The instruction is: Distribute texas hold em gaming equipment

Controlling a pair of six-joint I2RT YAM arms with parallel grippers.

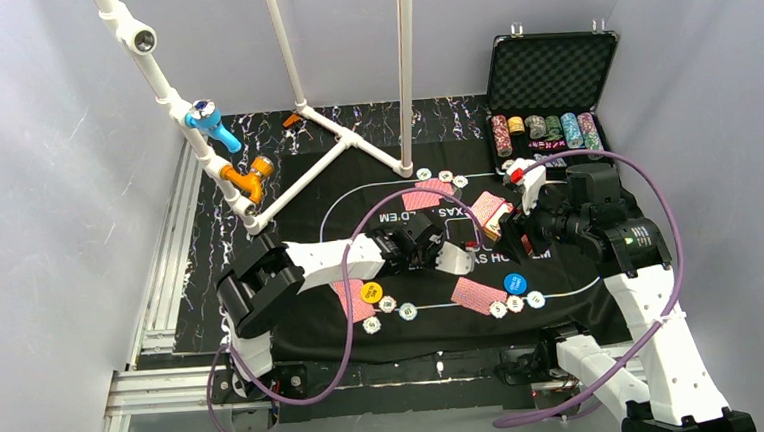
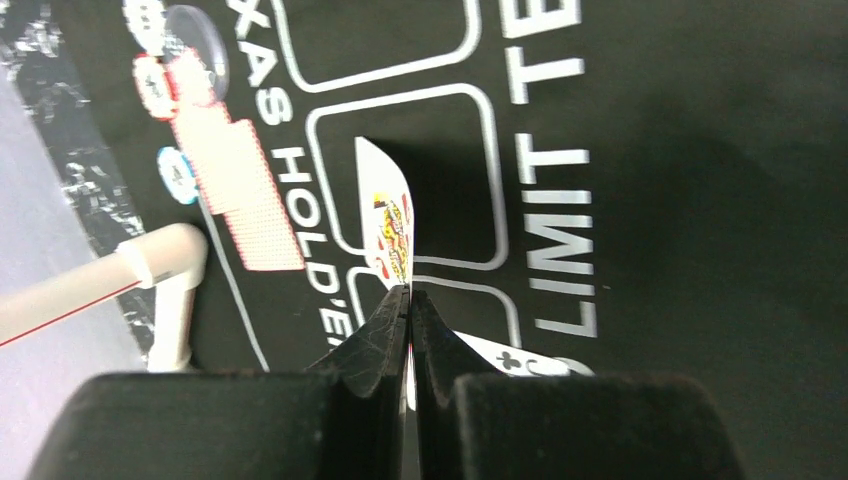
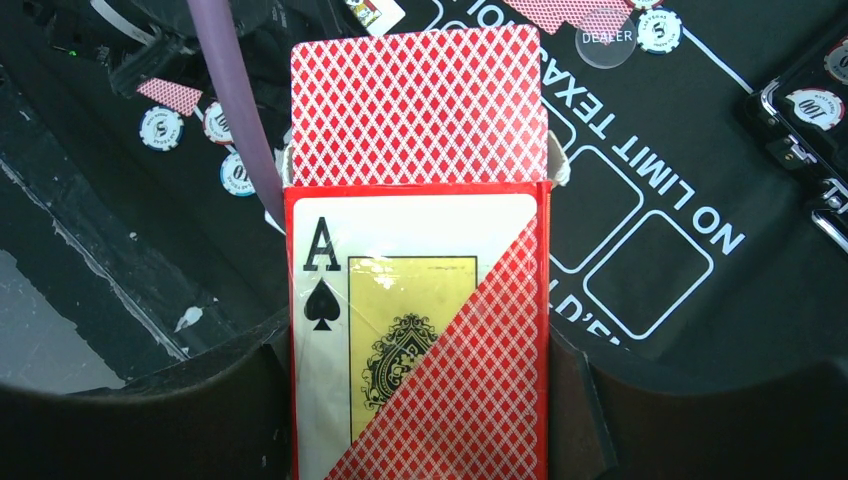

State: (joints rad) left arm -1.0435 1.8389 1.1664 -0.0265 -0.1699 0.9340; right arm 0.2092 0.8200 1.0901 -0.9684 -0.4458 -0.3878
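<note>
over the middle of the black felt mat [image 1: 435, 328], your left gripper [image 2: 408, 295] is pinched tight on one face card [image 2: 390, 220], held on edge above the mat's lettering. toward the mat's right side, your right gripper [image 3: 420, 410] clasps the card box [image 3: 420, 300], with red-backed cards [image 3: 420, 105] poking out. the thin card could twist or slip in that pinch and land crooked, and a tipped box could spill cards.
</note>
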